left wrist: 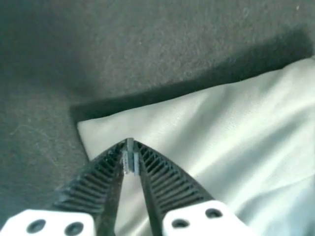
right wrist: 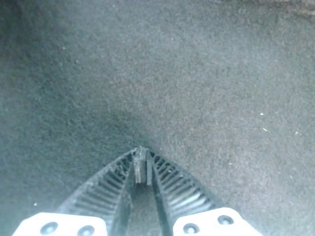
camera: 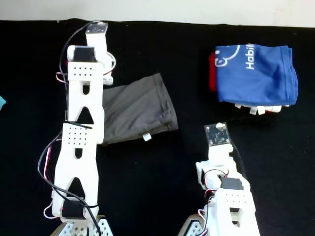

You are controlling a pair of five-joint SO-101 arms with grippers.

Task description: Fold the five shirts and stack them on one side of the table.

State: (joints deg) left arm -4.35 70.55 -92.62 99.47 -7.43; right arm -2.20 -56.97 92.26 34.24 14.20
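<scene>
left gripper (left wrist: 130, 157): fingers closed tip to tip, nothing seen between them, poised over a corner of the folded grey shirt (camera: 138, 108). right gripper (right wrist: 141, 164): fingers likewise closed, above the bare black table (camera: 162, 187). beyond the right gripper, well apart, is the stack, with a blue shirt (camera: 256, 73) uppermost and a red shirt (camera: 212, 73) edge beneath.
</scene>
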